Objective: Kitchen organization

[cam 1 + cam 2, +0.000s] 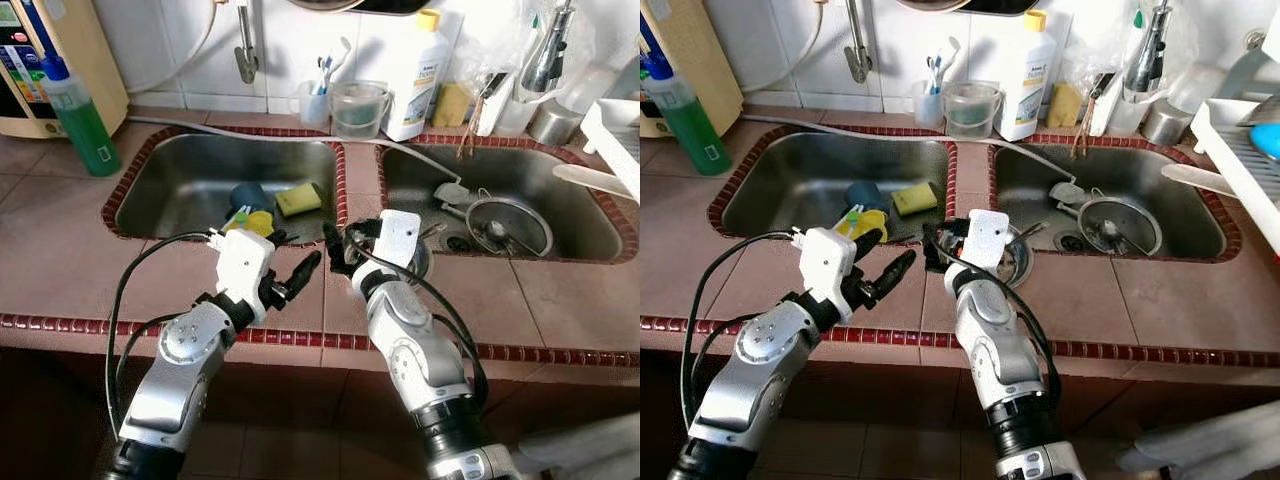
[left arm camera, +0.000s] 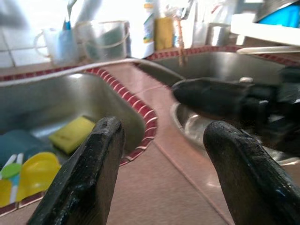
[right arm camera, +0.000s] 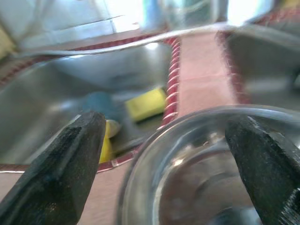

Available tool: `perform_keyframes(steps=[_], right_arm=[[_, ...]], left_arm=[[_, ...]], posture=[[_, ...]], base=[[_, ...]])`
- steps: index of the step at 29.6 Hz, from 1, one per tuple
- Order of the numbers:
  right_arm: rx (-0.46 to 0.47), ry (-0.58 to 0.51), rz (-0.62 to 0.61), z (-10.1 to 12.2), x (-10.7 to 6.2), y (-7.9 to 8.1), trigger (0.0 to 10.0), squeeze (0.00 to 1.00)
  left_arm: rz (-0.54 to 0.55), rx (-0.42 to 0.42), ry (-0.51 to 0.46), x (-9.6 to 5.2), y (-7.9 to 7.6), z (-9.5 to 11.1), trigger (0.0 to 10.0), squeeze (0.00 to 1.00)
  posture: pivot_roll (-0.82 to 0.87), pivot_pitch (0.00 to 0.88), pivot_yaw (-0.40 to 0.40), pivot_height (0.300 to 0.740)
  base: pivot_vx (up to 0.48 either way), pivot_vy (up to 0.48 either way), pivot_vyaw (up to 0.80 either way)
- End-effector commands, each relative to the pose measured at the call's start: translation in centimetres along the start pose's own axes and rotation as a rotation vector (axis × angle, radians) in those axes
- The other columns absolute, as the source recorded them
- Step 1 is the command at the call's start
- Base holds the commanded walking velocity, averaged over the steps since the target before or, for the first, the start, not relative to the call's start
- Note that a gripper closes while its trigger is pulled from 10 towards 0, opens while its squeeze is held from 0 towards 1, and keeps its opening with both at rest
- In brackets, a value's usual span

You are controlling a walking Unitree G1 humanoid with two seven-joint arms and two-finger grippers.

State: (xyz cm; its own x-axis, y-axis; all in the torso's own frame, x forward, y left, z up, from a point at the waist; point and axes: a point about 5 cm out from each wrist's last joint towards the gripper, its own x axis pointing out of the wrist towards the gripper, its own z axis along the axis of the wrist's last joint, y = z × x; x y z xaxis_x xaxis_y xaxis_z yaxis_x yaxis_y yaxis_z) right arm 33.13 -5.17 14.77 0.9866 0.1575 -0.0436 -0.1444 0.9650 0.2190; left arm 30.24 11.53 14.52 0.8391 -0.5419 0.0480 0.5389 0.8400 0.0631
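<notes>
Steel, round and shallow, the bowl [image 1: 1012,255] sits on the tiled counter's [image 1: 1080,300] front strip beside the right sink [image 1: 1110,205]. The right gripper [image 3: 171,168] hovers with fingers spread wide across its rim. The left gripper [image 2: 164,173] is also spread, empty. Closing off-centre could skid the slick bowl into the sink.

Tiled counter [image 1: 60,250] with two sinks, green bottle [image 1: 80,120], white bottle [image 1: 415,75], steel bowl [image 1: 1012,255]
</notes>
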Motion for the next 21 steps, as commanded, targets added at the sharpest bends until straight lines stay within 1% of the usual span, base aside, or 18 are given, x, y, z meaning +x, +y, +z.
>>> perform_keyframes(steps=[1,4,6,7,8,9,13,15,18,20,21], right_arm=[[-0.067,-0.052,0.026,0.5,-0.5,2.2,10.0,0.00],[-0.163,-0.090,0.002,1.1,-0.4,1.8,10.0,0.00],[-0.200,-0.118,0.000,1.5,-0.4,1.6,10.0,0.00],[-0.200,-0.118,0.000,1.5,-0.4,1.6,10.0,0.00],[-0.239,-0.145,-0.005,1.9,-0.6,1.2,10.0,0.00],[-0.284,-0.159,-0.036,1.9,-0.9,0.4,10.0,0.00],[-0.304,-0.173,-0.065,1.9,-1.4,-0.6,10.0,0.00],[-0.336,-0.183,-0.105,1.9,-1.8,-1.7,10.0,0.00],[-0.359,-0.156,-0.210,1.7,-2.6,-3.8,10.0,0.00],[-0.373,-0.173,-0.225,1.8,-2.9,-4.2,10.0,0.00],[-0.385,-0.189,-0.248,1.9,-3.4,-4.8,10.0,0.00]], left_arm=[[0.067,-0.013,0.001,0.4,1.0,-0.1,10.0,0.00],[0.101,-0.040,-0.022,0.9,1.3,0.4,10.0,0.00],[0.127,-0.055,-0.034,1.2,1.5,0.6,10.0,0.00],[0.127,-0.055,-0.034,1.2,1.5,0.6,10.0,0.00],[0.158,-0.066,-0.040,1.5,1.7,0.7,10.0,0.00],[0.192,-0.072,-0.046,1.6,1.8,0.6,10.0,0.00],[0.236,-0.083,-0.043,1.6,2.0,0.3,10.0,0.00],[0.267,-0.083,-0.030,1.4,2.2,-0.1,10.0,0.00],[0.295,-0.077,-0.025,0.9,2.5,-0.4,10.0,0.00],[0.303,-0.078,-0.023,0.7,2.7,-0.5,10.0,0.00],[0.319,-0.081,-0.024,0.5,2.9,-0.7,10.0,0.00]], posture=[[-0.16,0.073,0.002,0.740],[-0.16,0.063,0.002,0.740],[-0.15,0.059,0.000,0.740],[-0.15,0.059,0.000,0.740],[-0.15,0.049,0.000,0.740],[-0.15,0.044,-0.002,0.740],[-0.15,0.038,-0.004,0.740],[-0.15,0.031,-0.006,0.740],[-0.15,0.025,-0.009,0.740],[-0.15,0.020,-0.010,0.740],[-0.15,0.020,-0.010,0.740]], base=[[0.000,0.000,0.00],[0.000,0.000,0.00],[0.000,0.000,0.00],[0.000,0.000,0.00],[0.000,0.000,0.00],[0.000,0.000,0.00],[0.000,0.000,0.00],[0.000,0.000,0.00],[0.000,0.000,0.00],[0.000,0.000,0.00],[0.000,0.000,0.00]])
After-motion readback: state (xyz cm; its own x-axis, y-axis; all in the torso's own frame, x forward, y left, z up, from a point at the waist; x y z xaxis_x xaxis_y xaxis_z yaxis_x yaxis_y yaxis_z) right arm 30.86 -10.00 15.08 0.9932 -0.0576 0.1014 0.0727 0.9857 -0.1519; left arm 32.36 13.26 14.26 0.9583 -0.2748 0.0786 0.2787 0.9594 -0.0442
